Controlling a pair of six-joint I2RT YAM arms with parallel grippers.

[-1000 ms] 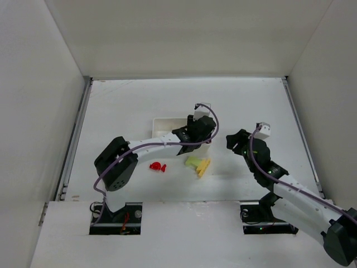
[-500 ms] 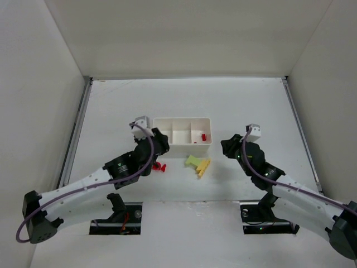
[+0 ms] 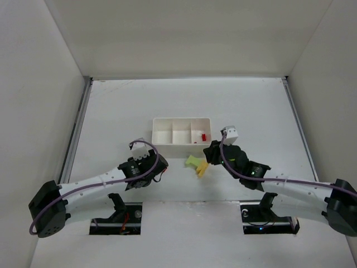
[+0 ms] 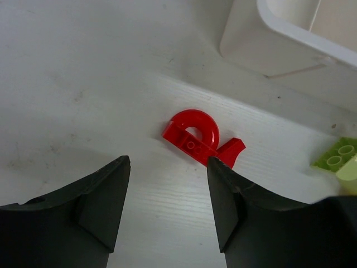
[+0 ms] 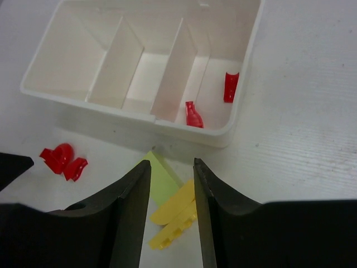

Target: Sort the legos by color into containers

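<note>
The white tray (image 3: pixel 182 147) has three compartments; the right one holds two small red legos (image 5: pixel 193 115). Two red legos (image 4: pixel 192 131) lie on the table just ahead of my open, empty left gripper (image 4: pixel 167 167), near its right finger. In the top view the left gripper (image 3: pixel 156 167) covers them. A light green lego (image 5: pixel 162 178) and a yellow lego (image 5: pixel 175 215) lie touching in front of the tray (image 5: pixel 139 111). My right gripper (image 5: pixel 171 164) is open and empty, its fingers straddling them from above. It also shows in the top view (image 3: pixel 211 153).
White walls enclose the table on three sides. The tray's left and middle compartments show nothing inside. The tray corner (image 4: pixel 268 39) is close ahead of the left gripper. The green lego (image 4: pixel 337 159) lies at that view's right edge.
My left arm swung from the tray's right compartment back and down to the red legos. My right gripper moved left toward the yellow and green legos.
</note>
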